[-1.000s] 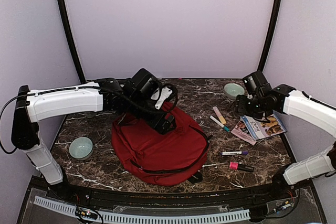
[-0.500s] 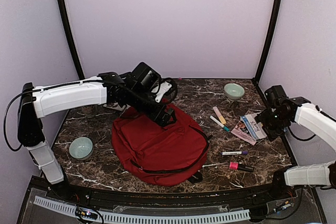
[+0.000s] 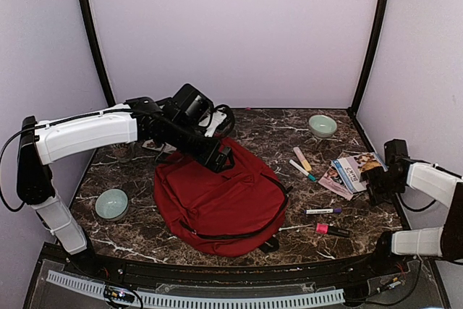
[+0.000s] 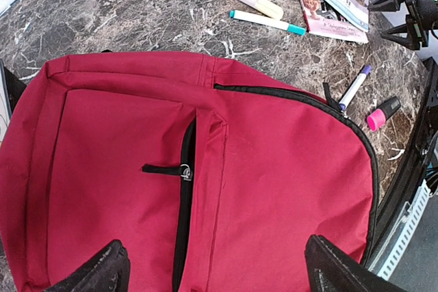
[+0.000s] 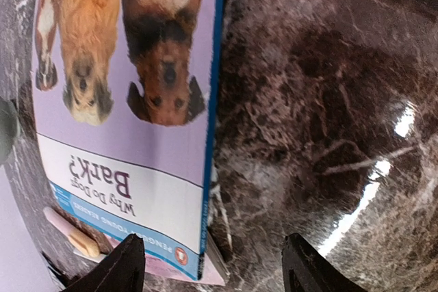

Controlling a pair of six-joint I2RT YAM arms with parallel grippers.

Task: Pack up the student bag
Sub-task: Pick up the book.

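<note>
Red backpack [image 4: 274, 169] cut off at left wrist view's bottom edge; dog book [image 5: 137, 141] cropped at top in right wrist view.

A lab test booth; plain lilac walls [image 3: 231, 34] and black poles [image 3: 93, 34] enclose a marble-patterned tabletop [image 3: 275, 132]

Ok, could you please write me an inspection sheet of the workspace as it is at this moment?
Surface: dark marble table, nothing spilled seen.
Job's things: red student bag lies flat mid-table, front pocket up.
Clutter: cream highlighter, teal marker, purple-capped marker, pink marker and books right of the bag; green bowl near left, second bowl far right.
Grippers: left end effector open above the bag, empty; right end effector open over the top book's edge, empty.
Cables: black cable along the left arm; second cable beside the right arm.
Surroundings: pale lilac walls, black corner posts.
</note>
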